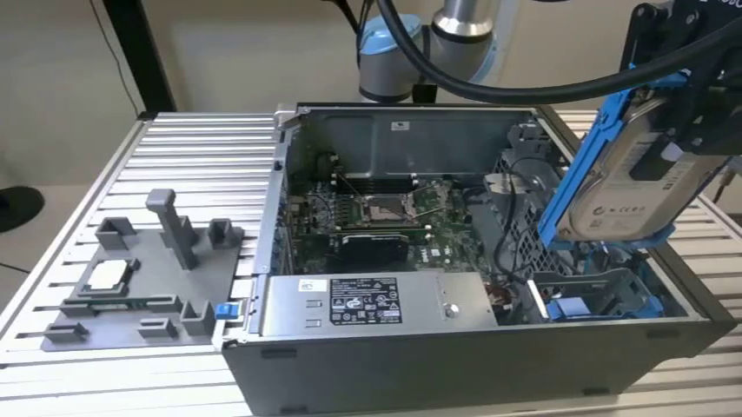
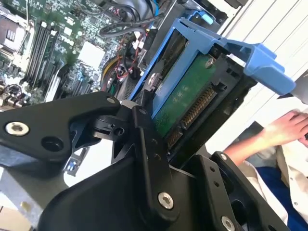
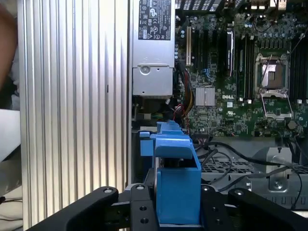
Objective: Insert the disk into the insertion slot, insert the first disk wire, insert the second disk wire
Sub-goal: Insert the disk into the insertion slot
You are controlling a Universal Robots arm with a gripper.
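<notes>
Holding disk [image 1: 626,187], gripper [image 1: 679,130] hangs over open case [image 1: 464,365]; ribbed metal table [image 1: 197,148], beige wall [image 1: 232,52].

Beige wall [image 1: 232,52] behind ribbed aluminium table [image 1: 197,156]

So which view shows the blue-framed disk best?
The exterior view: the disk shows its labelled face, above the case. The second wrist view shows its green circuit side; the first wrist view, the blue carrier end-on.
</notes>
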